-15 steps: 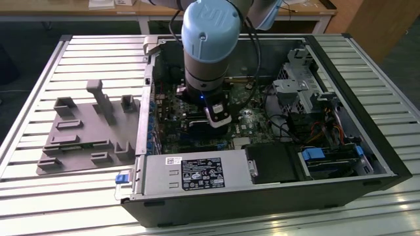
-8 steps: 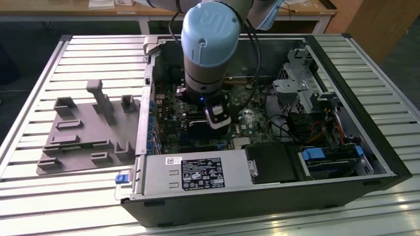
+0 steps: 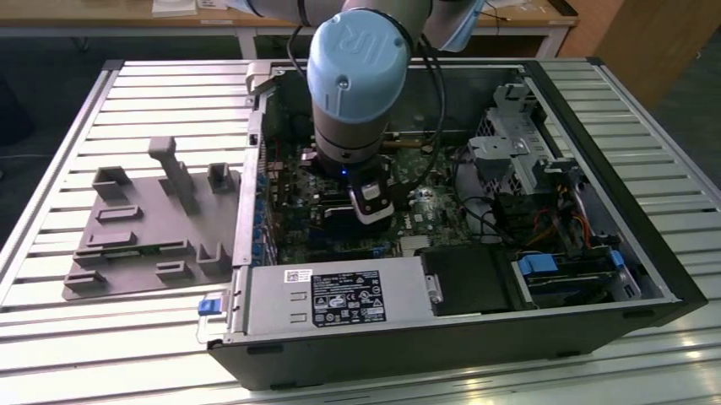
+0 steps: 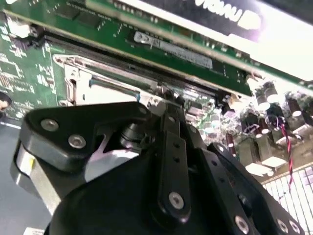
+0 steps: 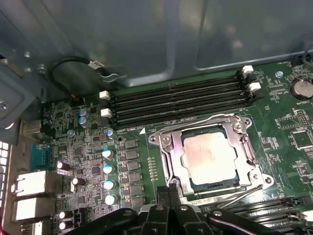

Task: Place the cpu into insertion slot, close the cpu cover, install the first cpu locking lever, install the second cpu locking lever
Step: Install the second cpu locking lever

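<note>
You have the tool (image 3: pixel 373 221) low inside the open case (image 3: pixel 586 278), over the board (image 5: pixel 146 147). In the first wrist view its fingers (image 5: pixel 168 198) stand narrow, tips close together with nothing between them, just beside the socket's near edge.

The cpu (image 5: pixel 213 157) lies flat in the socket, pale metal top up. The cover (image 5: pixel 166 152) is down around it, its window framing the chip. A thin lever (image 5: pixel 239 196) runs slantwise along the socket's near side, close to the fingers; whether it is latched I cannot tell.

Writing: a small white label and a large black one sit on the power supply (image 3: pixel 338 299) at the case's front, and there is a sticker on a module in the second wrist view, but you should not count on any of it being legible. The arm's blue cap carries a logo.

Around the socket: four black memory slots (image 5: pixel 176 100) with white clips, a row of capacitors (image 5: pixel 110 169), a coin cell (image 5: pixel 302 88), and a looped black cable (image 5: pixel 63 66). On the slatted tabletop (image 3: pixel 90 337), at the exterior view's left, a grey fixture (image 3: pixel 147 228) sits right beside the case.
</note>
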Available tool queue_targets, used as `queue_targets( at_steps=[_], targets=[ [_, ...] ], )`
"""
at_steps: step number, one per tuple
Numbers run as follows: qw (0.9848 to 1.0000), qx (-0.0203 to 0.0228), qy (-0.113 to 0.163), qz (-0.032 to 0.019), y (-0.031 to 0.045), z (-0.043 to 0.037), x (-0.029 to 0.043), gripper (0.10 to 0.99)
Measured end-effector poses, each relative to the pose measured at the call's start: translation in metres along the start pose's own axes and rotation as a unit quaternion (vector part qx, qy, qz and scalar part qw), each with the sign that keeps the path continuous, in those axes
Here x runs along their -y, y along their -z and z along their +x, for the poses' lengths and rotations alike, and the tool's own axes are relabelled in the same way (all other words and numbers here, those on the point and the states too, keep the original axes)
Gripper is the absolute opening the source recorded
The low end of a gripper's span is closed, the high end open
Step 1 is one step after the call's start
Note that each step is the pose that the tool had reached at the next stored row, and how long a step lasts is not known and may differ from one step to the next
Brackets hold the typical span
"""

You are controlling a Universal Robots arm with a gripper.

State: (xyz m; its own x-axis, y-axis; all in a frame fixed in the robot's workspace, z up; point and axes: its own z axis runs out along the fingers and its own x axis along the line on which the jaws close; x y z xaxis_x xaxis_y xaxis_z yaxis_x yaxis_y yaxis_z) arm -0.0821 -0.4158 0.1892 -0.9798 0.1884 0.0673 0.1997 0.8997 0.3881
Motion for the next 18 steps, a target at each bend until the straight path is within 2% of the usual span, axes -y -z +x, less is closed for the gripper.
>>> queue_targets(
  at_steps=[8,18],
  targets=[
    [1.0,0.0,0.0,0.0001,0.0013,0.0003,-0.0004,0.102],
    [1.0,-0.0001,0.0,0.0001,0.0223,0.0018,-0.0093,0.102]
  ],
)
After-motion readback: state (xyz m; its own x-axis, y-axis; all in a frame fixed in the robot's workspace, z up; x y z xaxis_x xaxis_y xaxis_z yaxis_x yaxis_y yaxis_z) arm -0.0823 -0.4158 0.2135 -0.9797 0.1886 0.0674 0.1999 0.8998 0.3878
